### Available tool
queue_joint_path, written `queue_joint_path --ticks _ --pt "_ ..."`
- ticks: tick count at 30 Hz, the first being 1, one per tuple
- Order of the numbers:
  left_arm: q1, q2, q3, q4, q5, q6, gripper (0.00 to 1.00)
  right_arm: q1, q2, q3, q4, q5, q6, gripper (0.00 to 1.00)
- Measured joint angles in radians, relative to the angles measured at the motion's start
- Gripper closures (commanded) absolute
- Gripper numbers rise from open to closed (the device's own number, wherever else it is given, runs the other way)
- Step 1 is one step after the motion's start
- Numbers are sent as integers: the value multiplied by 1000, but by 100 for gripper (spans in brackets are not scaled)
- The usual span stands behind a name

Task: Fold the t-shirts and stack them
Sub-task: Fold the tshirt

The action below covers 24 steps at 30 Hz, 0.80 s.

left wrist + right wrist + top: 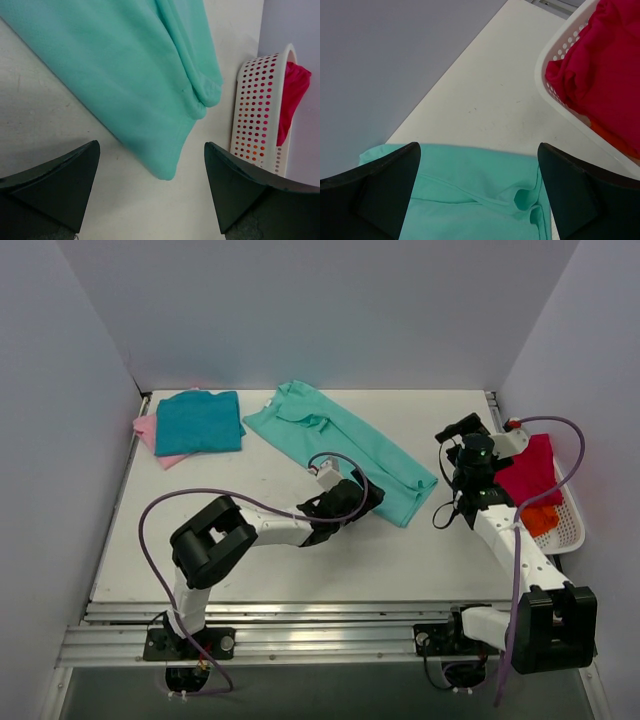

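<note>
Pale-grey walls (330, 300) are enclosing a white table (400, 560) on three sides; an aluminium rail (320, 645) is fronting it.

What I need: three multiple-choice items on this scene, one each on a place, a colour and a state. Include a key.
1. The teal t-shirt lies: A at the near edge; B on the pink t-shirt; C over an arm.
2. The top t-shirt in the basket is: A crimson; B mint; C white.
3. The left tool is: A shut on cloth; B open, empty; C out of view.
Key: B, pink edges show beneath it; A, crimson cloth lies uppermost there; B, its fingers stand wide apart, gripping nothing.
</note>
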Motion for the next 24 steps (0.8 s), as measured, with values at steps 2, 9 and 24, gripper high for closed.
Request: queue_joint_path --ticks 2,9,24 --pt "1 29 17 -12 8 -5 6 0 0 0 -1 5 0 1" --pt "2 121 101 -25 35 -20 6 -5 0 -5 -2 30 -8 1" --pt "26 247 175 34 175 0 98 -29 0 -13 -1 39 -19 0"
